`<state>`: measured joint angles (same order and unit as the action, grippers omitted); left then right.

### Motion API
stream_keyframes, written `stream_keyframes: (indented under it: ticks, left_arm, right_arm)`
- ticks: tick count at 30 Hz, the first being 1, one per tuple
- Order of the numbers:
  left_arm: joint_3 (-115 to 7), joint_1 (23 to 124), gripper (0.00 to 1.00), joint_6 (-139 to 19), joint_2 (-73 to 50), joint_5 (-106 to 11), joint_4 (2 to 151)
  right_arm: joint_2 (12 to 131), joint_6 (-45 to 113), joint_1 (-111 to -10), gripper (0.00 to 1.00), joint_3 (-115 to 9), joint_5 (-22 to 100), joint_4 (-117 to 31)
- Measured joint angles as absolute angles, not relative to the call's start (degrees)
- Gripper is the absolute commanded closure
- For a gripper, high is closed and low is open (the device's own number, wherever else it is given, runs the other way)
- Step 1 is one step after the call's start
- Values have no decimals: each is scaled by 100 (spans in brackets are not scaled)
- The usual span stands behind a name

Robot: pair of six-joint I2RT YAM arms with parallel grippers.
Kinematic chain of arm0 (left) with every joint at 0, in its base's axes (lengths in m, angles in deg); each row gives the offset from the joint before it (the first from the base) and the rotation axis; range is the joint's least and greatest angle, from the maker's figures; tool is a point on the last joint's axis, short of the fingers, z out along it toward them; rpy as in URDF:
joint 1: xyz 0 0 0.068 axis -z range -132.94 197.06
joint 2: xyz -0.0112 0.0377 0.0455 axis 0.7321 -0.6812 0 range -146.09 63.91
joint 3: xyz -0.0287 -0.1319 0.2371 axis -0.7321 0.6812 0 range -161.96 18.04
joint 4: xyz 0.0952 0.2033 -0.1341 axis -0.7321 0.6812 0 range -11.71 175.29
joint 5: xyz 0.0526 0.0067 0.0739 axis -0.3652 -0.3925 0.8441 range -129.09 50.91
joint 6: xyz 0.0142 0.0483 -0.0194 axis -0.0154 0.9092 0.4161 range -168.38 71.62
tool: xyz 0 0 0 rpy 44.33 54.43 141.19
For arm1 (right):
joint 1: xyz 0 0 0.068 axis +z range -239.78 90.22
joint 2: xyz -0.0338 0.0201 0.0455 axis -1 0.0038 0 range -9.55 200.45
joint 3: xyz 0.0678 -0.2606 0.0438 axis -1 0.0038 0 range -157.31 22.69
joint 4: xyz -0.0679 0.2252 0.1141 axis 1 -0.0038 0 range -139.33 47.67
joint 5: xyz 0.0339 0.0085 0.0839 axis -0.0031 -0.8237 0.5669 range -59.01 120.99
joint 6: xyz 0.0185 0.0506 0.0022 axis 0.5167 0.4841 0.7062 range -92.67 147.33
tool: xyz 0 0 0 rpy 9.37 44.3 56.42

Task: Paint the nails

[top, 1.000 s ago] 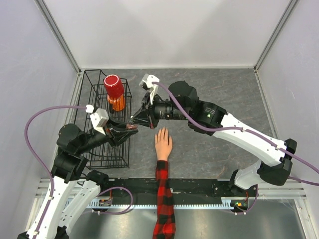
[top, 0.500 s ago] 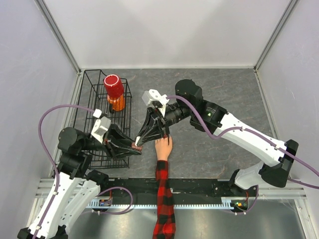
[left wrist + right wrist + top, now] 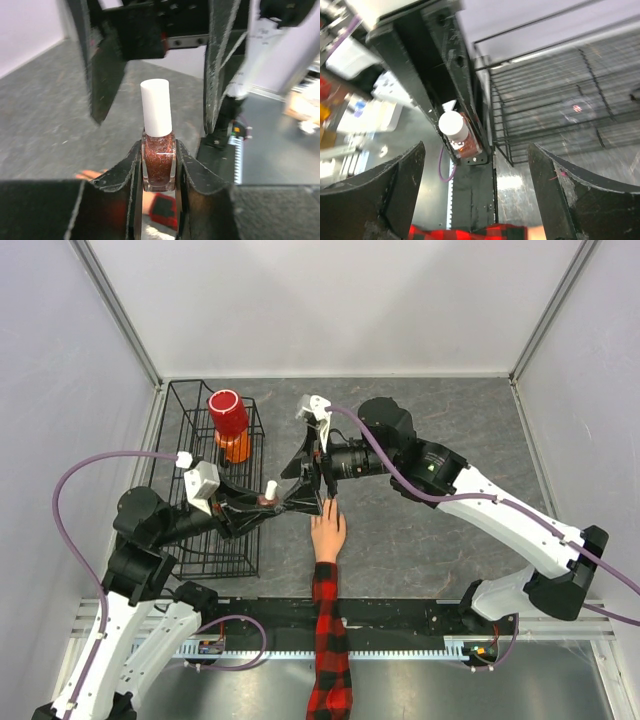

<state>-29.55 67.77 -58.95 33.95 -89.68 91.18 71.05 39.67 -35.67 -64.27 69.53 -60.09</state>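
A small glittery red-brown nail polish bottle (image 3: 158, 161) with a white cap (image 3: 156, 107) stands upright in my left gripper (image 3: 158, 175), which is shut on its glass body. In the top view the bottle (image 3: 268, 496) hangs just left of the peach mannequin hand (image 3: 328, 532) with the plaid sleeve (image 3: 328, 640). My right gripper (image 3: 303, 484) faces the bottle, open, its fingers (image 3: 402, 185) apart on either side of the cap (image 3: 452, 123) without touching it. The nails are too small to make out; the fingertips lie partly under the right gripper.
A black wire basket (image 3: 205, 540) stands at the left, under my left arm. A red cup (image 3: 228, 412) sits upside down on an orange object (image 3: 237, 448) at the basket's far end. A black rail (image 3: 400, 612) runs along the near edge.
Both grippers dipped toward the hand's near left side, then rose back. The right gripper went from shut at the cap to wide open. The left still holds the bottle.
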Motion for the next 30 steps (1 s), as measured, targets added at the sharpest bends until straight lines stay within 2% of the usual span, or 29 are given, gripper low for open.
stream_keyframes:
  ticks: [3, 7, 12, 22, 25, 28, 30]
  left_arm:
    - [-2944, 6777, 98, -5679, 3487, -8546, 9292]
    - [-2933, 6777, 98, -5585, 3623, -8192, 9319]
    - [-2872, 6777, 98, -5585, 3649, -8065, 9316]
    - [-2850, 6777, 98, -5591, 3655, -7982, 9297]
    - [-2848, 6777, 98, -5598, 3655, -7984, 9277]
    - [-2842, 6766, 98, -5602, 3642, -8004, 9277]
    - [-2839, 6751, 98, -5631, 3642, -8074, 9271]
  right_arm:
    - [7074, 4266, -3563, 15, -6536, 6389, -6166]
    - [7074, 4533, -3443, 30, -6729, 5812, -6203]
    - [7100, 4668, -3054, 41, -6895, 5185, -6227]
    - [7393, 4712, -2912, 53, -7100, 4796, -6260]
    - [7465, 4716, -2912, 66, -7105, 4807, -6253]
    - [7513, 4690, -2877, 96, -7146, 4862, -6251]
    - [7522, 4603, -2868, 100, -7166, 4899, -6258]
